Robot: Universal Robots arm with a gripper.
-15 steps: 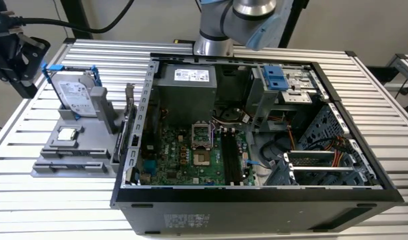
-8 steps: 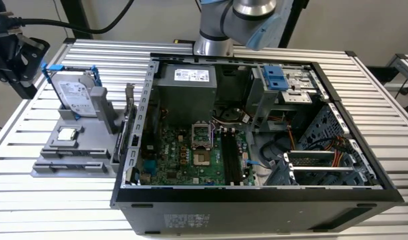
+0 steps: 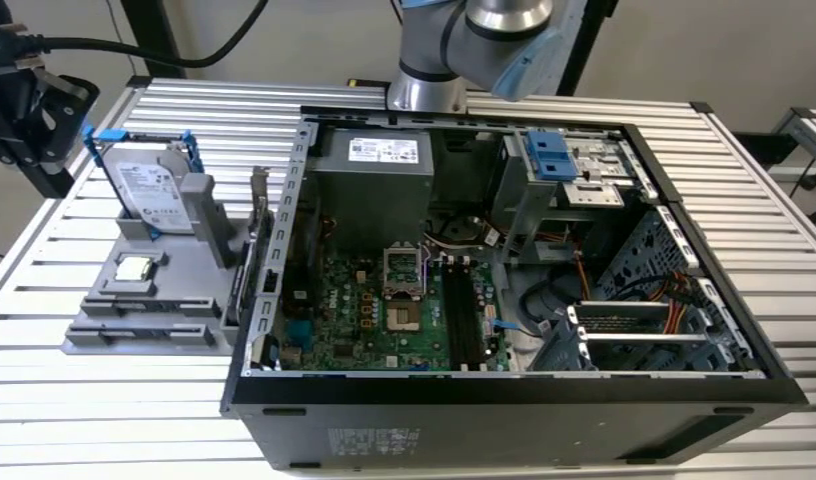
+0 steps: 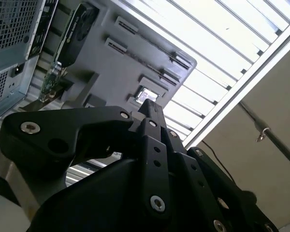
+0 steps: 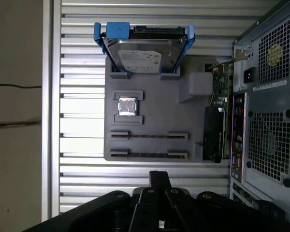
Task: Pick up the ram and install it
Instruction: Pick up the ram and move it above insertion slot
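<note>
Slatted metal worktop (image 3: 88, 400) carries an opened computer case (image 3: 515, 390) and, at the exterior view's left, a gray holder (image 5: 159, 111) with a hard drive (image 5: 142, 53) and a processor chip (image 5: 127, 106). We see the tool (image 5: 159, 180) above the worktop near the holder's two long slots (image 5: 150, 136), its fingers pressed together, pinching nothing. Where the ram is, we cannot tell.

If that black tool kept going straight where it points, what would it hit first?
Likely the gray parts holder, around its nearest long slot, or the slatted table just beside it; the tool hangs above that edge, and depth is unclear.
</note>
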